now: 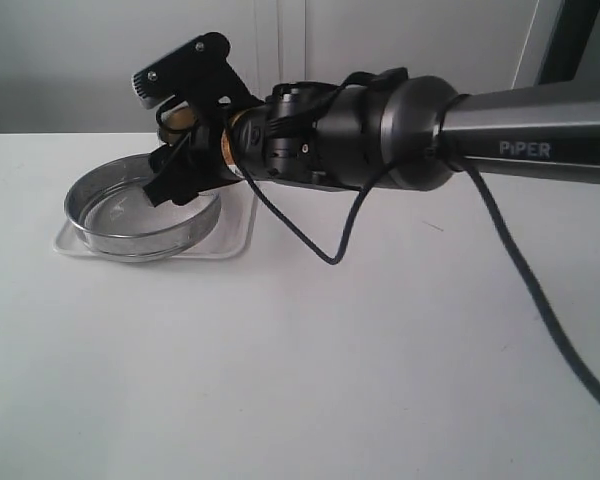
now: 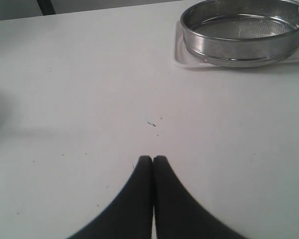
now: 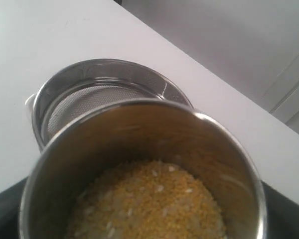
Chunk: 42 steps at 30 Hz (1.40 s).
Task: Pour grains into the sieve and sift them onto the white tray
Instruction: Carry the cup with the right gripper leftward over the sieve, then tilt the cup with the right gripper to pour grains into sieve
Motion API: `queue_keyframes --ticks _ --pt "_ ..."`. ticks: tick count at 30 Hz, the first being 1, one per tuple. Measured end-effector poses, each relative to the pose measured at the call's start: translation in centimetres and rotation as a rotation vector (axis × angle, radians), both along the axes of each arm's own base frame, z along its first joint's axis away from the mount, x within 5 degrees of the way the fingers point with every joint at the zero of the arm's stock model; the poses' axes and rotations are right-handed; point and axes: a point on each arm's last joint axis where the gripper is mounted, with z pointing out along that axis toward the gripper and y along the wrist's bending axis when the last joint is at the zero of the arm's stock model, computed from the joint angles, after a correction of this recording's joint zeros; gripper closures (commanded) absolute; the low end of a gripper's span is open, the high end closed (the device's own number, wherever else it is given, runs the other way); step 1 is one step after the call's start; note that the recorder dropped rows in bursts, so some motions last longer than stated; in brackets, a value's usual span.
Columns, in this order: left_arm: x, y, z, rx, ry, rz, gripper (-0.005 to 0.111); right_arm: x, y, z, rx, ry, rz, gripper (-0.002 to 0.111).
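Note:
The sieve (image 1: 140, 225) sits on the white tray (image 1: 236, 236) at the far left of the table, its mesh (image 3: 89, 97) bare. My right gripper (image 1: 176, 140) reaches across and hangs well above the table by the sieve's right side, shut on a small steel cup (image 3: 139, 132). The cup holds golden-yellow grains (image 3: 149, 204) mixed with paler bits and is about upright. In the exterior view the arm hides part of the cup. My left gripper (image 2: 153, 158) is shut and empty, low over bare table, with the sieve (image 2: 244, 42) and tray (image 2: 182, 56) ahead and off to one side.
The right arm's long grey forearm (image 1: 520, 140) and its black cable (image 1: 525, 290) span the table from the right edge to the sieve. A white wall and a cabinet door stand behind the table. A few tiny specks (image 2: 151, 123) lie on the white tabletop.

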Motion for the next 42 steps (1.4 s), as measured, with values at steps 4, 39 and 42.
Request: queue_keyframes --ticks 4,39,42 --pt "0.0 0.0 0.0 0.0 0.0 0.0 0.107 1.1 1.0 0.0 -0.003 -0.014 -0.024 0.108" --pt "0.0 0.0 0.0 0.0 0.0 0.0 0.107 5.4 8.2 -2.6 -0.429 -0.108 -0.101 0.108" --pt "0.0 0.0 0.0 0.0 0.0 0.0 0.107 5.2 8.7 -2.8 -0.489 -0.159 -0.104 0.108"
